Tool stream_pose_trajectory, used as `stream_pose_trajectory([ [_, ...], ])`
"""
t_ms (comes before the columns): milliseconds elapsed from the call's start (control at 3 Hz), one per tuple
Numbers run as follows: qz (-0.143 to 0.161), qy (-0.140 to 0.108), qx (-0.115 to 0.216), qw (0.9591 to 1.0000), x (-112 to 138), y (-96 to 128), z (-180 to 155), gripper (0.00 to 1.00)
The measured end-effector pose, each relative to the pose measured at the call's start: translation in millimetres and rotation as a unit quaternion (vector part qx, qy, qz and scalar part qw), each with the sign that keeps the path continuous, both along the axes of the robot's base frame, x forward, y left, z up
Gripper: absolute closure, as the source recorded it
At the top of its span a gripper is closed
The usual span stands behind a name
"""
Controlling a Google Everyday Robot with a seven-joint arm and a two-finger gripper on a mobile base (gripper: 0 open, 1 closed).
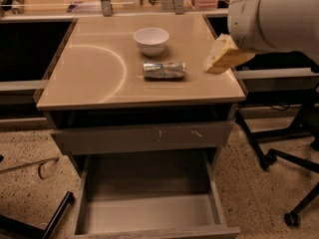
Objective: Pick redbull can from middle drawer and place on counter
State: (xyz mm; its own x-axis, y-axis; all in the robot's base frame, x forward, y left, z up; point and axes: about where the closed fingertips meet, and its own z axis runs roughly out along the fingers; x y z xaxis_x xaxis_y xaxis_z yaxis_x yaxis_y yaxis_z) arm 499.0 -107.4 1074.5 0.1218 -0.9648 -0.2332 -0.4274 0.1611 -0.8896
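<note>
Nearest, well below the counter (89,78), the middle drawer (149,215) stands pulled out, its flat grey bottom bare and its low sides in view. Above it, just under the counter's front edge, a grey drawer front (124,138) is closed (pale scratches mark it right of centre). To the right of the counter, black chair legs (279,158) with a castor stand on the speckled floor (30,193).

The counter itself is glossy tan, with a faint curved arc across its left half. The redbull can (164,70) lies on its side on the counter, a little right of the counter's middle, lengthwise left to right. Just behind it on the counter, apart from it, sits the white bowl (151,40), upright.

The gripper (222,59) hangs over the counter's right edge, to the right of the can and clear of it, gripping nothing visible; whether it is wide or narrow cannot be told. The bulky white arm (274,14) rises beyond the counter's right rear corner.

Behind the counter runs a long ledge (50,9) with clutter.
</note>
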Motion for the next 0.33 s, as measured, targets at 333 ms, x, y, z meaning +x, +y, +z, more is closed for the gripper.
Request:
stream_pose_trajectory([
  [333, -0.002, -0.011, -0.007, 0.9999, -8.5, 3.7, 12.2, 0.00],
])
